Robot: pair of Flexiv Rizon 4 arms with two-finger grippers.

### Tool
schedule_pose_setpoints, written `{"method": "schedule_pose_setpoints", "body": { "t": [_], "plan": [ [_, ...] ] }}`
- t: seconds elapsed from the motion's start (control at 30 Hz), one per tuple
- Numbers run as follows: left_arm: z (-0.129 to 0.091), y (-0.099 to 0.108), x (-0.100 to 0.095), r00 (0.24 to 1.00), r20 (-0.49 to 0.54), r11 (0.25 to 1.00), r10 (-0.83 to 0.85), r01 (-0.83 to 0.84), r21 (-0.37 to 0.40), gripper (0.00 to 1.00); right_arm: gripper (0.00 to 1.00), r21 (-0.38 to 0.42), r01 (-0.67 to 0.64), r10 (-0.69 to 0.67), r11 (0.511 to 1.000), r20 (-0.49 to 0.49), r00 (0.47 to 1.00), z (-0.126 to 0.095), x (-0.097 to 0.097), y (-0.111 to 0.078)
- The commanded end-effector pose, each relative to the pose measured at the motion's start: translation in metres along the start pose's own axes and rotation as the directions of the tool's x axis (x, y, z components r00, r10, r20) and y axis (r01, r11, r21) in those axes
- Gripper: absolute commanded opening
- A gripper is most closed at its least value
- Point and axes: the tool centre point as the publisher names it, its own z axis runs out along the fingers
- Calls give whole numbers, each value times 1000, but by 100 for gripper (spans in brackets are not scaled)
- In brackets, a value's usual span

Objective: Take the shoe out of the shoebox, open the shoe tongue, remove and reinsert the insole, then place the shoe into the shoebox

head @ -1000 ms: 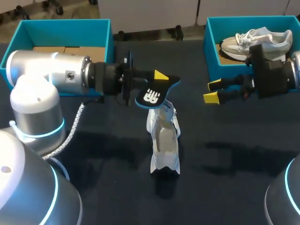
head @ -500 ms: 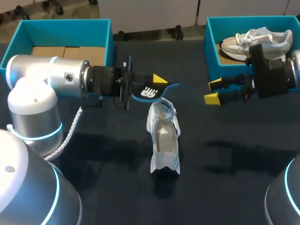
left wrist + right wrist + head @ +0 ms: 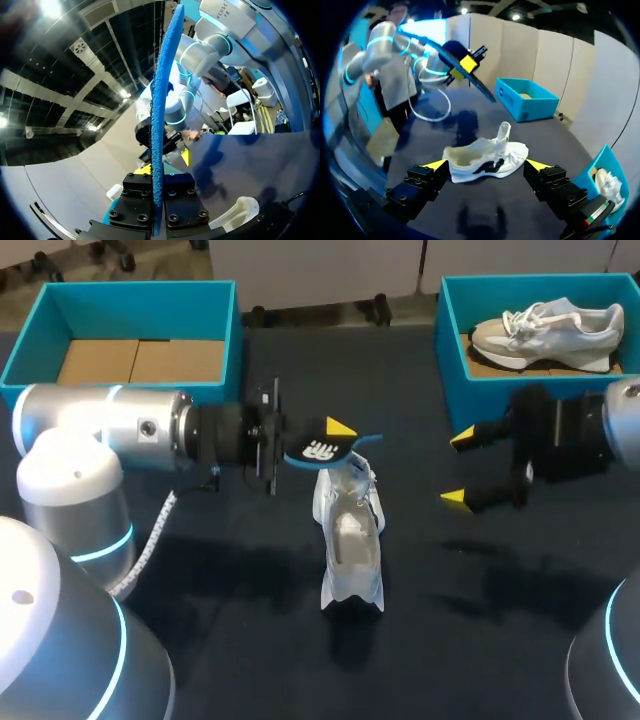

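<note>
A white shoe (image 3: 350, 540) lies on the dark table with its tongue raised and its opening facing up. Just above its tongue my left gripper (image 3: 336, 434) is shut on a blue insole (image 3: 318, 450). In the left wrist view the insole (image 3: 162, 95) stands edge-on, pinched between the fingers (image 3: 175, 192). My right gripper (image 3: 458, 468) hangs open to the right of the shoe, holding nothing. From the right wrist, the shoe (image 3: 485, 154) lies ahead between the spread yellow tips of the right gripper (image 3: 486, 166), and the insole (image 3: 472, 77) shows beyond it.
A teal shoebox (image 3: 440, 335) at the back right holds a second grey-white shoe (image 3: 545, 328). Another teal shoebox (image 3: 235, 320) at the back left shows only its cardboard floor. A white cable (image 3: 150, 530) trails from the left arm.
My left gripper has carried the insole lower and nearer to the shoe's tongue. My right gripper has moved away from the right shoebox toward the table's front and turned.
</note>
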Motion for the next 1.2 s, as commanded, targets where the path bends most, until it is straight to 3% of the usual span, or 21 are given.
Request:
{"method": "schedule_pose_setpoints", "body": {
  "t": [0.03,0.57,0.6,0.67,0.8,0.83,1.0,1.2],
  "plan": [
    [3,-3,15,1000,14,1000,-7,7,-11,0,100,148,134,-137,980,11,991,2,5,3],
    [9,11,46,998,45,999,-43,44,-12,0,100,173,149,-149,974,-10,989,4,4,3],
    [9,12,47,998,47,999,-43,44,-12,0,100,180,150,-153,972,3,988,5,4,2],
    [11,14,52,997,56,999,-54,54,-4,0,100,270,159,-165,949,-3,986,13,-2,-11],
    [12,18,57,996,70,999,-50,50,-1,0,100,290,223,-233,931,0,972,19,-5,-19],
    [12,20,59,996,70,999,-52,53,-2,0,100,339,222,-234,914,-6,972,23,-5,-22],
    [14,24,66,996,68,998,-58,59,-1,0,100,381,263,-276,887,-21,961,35,-2,-32],
    [13,36,74,997,58,998,-48,50,-35,0,100,369,270,-288,889,-8,958,51,4,-41]
  ]
}}
